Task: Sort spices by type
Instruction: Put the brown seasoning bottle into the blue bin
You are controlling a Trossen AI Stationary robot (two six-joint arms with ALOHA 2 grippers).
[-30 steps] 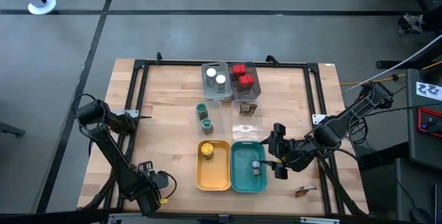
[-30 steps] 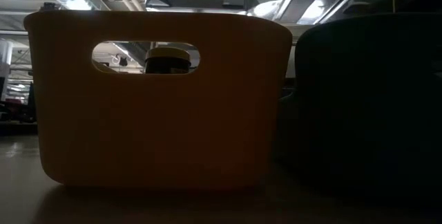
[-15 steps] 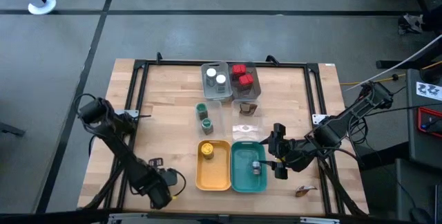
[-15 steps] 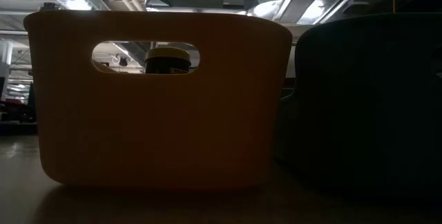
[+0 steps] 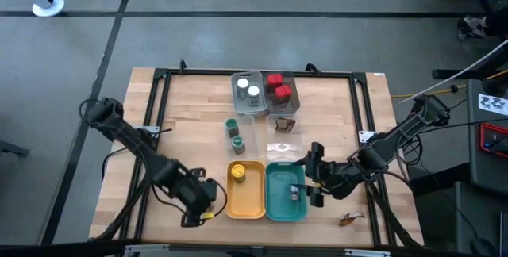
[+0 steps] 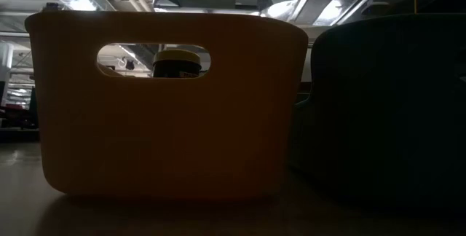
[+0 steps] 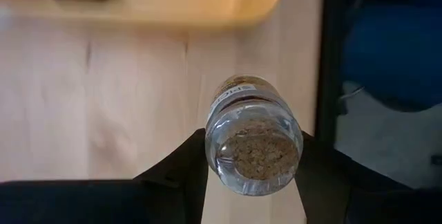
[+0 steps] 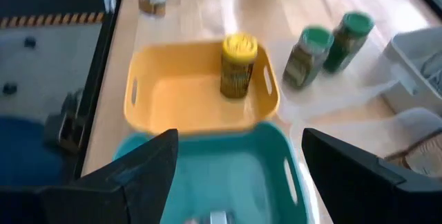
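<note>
- Left claw [image 5: 198, 204] sits low over the table [image 5: 190, 130], just beside the yellow tray [image 5: 245, 200]; its fingers [image 7: 173, 175] pinch a clear jar of brown spice [image 7: 253, 137].
- Right claw [image 5: 312, 179] hovers at the teal tray's [image 5: 279, 203] right edge, fingers [image 8: 145, 165] spread wide, holding nothing.
- Count, high view: two white-lidded jars [image 5: 248, 89] in the grey tray [image 5: 238, 105]; two red tins [image 5: 278, 86] in the clear tray [image 5: 292, 106] next to it; two green-lidded jars [image 5: 234, 132] standing in another clear tray; one yellow-lidded jar [image 5: 239, 172] in the yellow tray; one small grey jar [image 5: 294, 192] in the teal tray.
- One small brown item [image 5: 348, 220] lies on the table's near right corner.
- Left wrist view shows the held jar's contents.
- Low view shows tray walls and the yellow lid through a handle slot.
</note>
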